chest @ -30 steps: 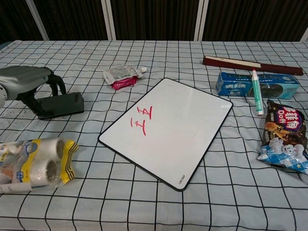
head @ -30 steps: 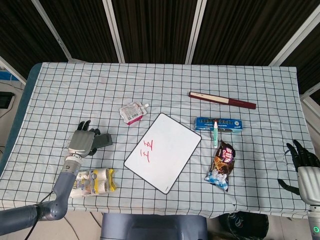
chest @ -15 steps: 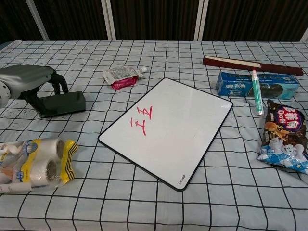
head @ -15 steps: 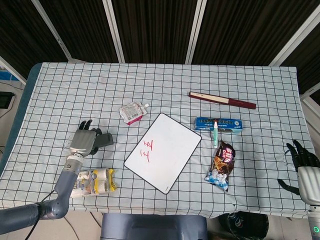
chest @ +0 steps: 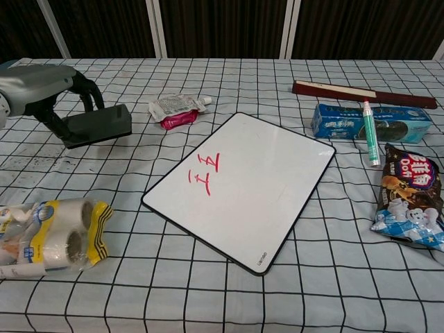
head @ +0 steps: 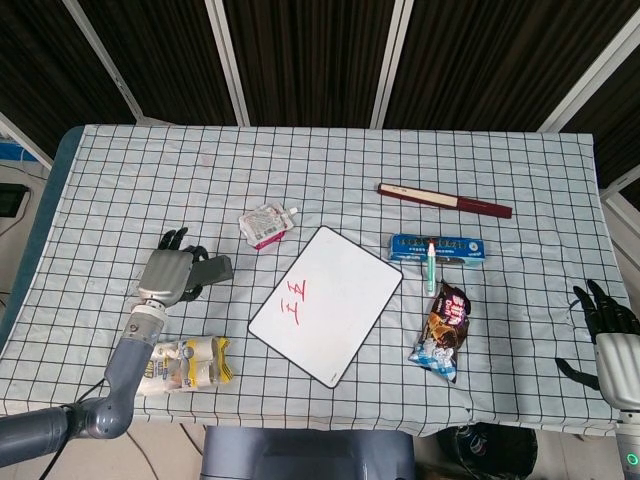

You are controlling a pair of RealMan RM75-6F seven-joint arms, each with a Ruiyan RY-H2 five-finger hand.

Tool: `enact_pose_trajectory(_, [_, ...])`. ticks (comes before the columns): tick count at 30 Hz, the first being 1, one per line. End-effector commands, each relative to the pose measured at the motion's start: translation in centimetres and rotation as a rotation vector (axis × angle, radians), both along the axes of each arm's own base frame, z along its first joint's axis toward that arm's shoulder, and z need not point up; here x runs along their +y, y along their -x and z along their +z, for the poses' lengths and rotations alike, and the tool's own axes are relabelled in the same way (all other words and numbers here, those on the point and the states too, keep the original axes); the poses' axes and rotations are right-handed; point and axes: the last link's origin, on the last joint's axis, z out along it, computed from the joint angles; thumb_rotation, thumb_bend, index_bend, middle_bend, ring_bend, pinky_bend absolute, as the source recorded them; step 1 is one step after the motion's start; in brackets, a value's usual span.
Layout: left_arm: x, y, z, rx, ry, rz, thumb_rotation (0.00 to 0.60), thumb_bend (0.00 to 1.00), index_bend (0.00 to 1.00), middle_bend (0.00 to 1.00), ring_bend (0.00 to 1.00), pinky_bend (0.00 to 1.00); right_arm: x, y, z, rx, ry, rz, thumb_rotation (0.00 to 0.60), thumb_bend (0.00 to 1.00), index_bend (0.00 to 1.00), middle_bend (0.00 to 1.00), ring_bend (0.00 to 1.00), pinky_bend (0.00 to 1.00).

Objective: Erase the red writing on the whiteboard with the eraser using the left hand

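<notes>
The whiteboard (head: 328, 303) (chest: 243, 184) lies tilted in the middle of the table, with red writing (head: 299, 301) (chest: 204, 171) near its left corner. My left hand (head: 167, 275) (chest: 43, 89) grips the dark grey eraser (head: 212, 268) (chest: 99, 125) and holds it lifted off the cloth, to the left of the board. My right hand (head: 608, 330) hangs open at the table's right edge, fingers spread, holding nothing.
A red-and-white pouch (head: 267, 224) (chest: 176, 108) lies just beyond the board. A pack of white rolls (head: 188, 362) (chest: 48, 236) sits at the front left. A blue box (head: 438, 249) with a green marker (head: 431, 265), a snack bag (head: 444, 331) and a dark red folded fan (head: 444, 200) lie on the right.
My left hand has raised the eraser off the table and carried it up and slightly toward the board. The right hand has not moved.
</notes>
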Motion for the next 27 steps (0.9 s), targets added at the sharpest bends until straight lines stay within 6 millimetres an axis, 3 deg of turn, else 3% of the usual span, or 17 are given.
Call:
enact_pose_trajectory(1, [0.1, -2.8, 1.5, -0.026, -0.026, -0.094, 0.600, 0.39, 0.39, 0.45, 0.00, 0.07, 0.0, 0.0, 0.0, 0.000, 0.000, 0.000, 0.600, 0.07, 0.00, 0.02, 0.14, 0.19])
enact_pose_trajectory(6, [0.3, -6.0, 1.1, 0.030, -0.019, -0.207, 0.600, 0.39, 0.38, 0.45, 0.00, 0.07, 0.1, 0.0, -0.1, 0.001, 0.000, 0.000, 0.600, 0.07, 0.00, 0.02, 0.14, 0.19])
enact_pose_trajectory(14, [1.9, -9.9, -2.2, 0.123, 0.028, -0.307, 0.600, 0.39, 0.38, 0.43, 0.00, 0.06, 0.0, 0.0, -0.1, 0.005, 0.001, -0.004, 0.600, 0.07, 0.00, 0.02, 0.13, 0.19])
enact_pose_trajectory(27, [4.6, -12.9, -6.5, 0.143, 0.096, -0.363, 0.600, 0.39, 0.38, 0.43, 0.00, 0.05, -0.4, 0.5, 0.1, -0.014, 0.011, -0.035, 0.600, 0.07, 0.00, 0.02, 0.13, 0.19])
